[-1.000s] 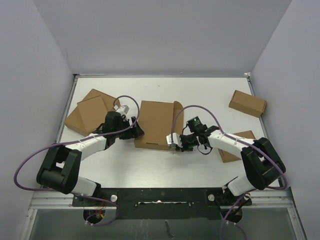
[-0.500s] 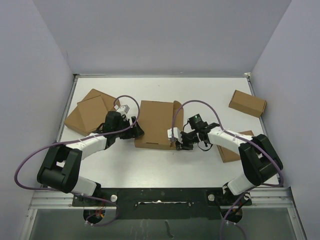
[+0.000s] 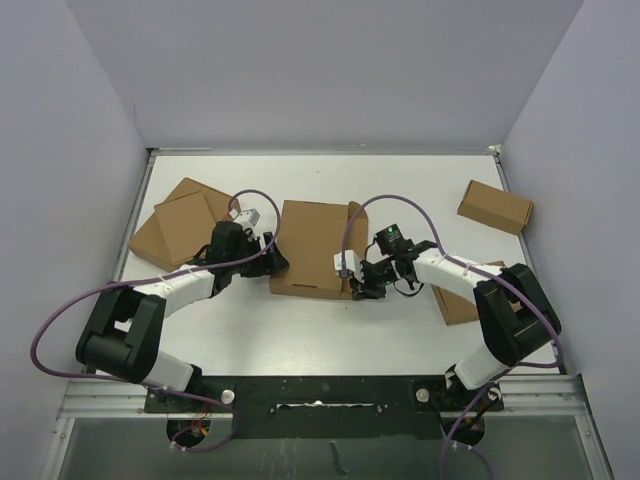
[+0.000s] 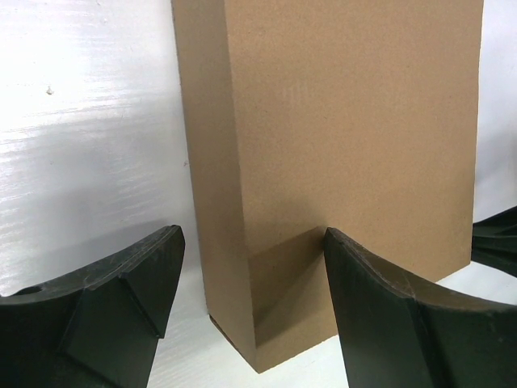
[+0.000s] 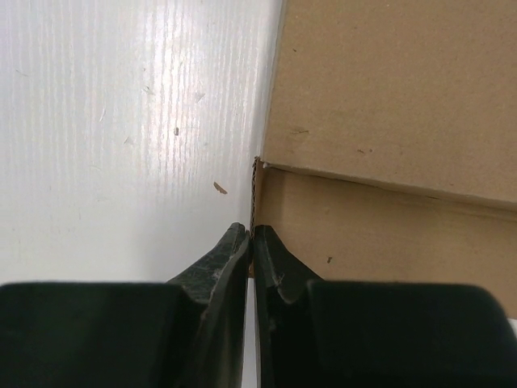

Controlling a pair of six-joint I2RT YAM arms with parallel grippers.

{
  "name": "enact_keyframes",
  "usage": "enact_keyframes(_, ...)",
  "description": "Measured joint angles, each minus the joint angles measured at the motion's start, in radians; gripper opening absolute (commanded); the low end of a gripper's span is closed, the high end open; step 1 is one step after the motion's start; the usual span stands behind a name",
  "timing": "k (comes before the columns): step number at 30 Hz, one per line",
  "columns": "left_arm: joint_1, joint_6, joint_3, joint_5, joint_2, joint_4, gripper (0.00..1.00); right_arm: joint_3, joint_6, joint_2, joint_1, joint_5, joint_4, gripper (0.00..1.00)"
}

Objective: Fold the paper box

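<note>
The paper box, a brown cardboard mailer, lies folded flat-topped in the middle of the table. My left gripper is open at its near left corner. In the left wrist view the box's corner stands between the two black fingers, the right one of which touches the box's top. My right gripper is at the near right corner. In the right wrist view it is shut on the thin corrugated edge of the box's side wall, below the top panel.
Two flat brown boxes overlap at the left edge of the table. A small closed box sits at the back right. Another brown piece lies partly under my right arm. The white table runs in front of the paper box.
My right gripper has turned a little at the box's right near corner. The left arm and the box have stayed where they were.
</note>
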Motion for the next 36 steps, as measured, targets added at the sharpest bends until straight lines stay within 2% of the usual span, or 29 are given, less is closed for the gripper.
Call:
enact_keyframes(24,0.001,0.001,0.006,0.0,0.008,0.005,0.68,0.056,0.113,0.058,-0.013,0.002,-0.043,0.06)
enact_keyframes(36,0.001,0.002,0.012,-0.004,0.01,0.0,0.68,0.06,0.11,0.056,0.015,0.019,-0.045,0.06)
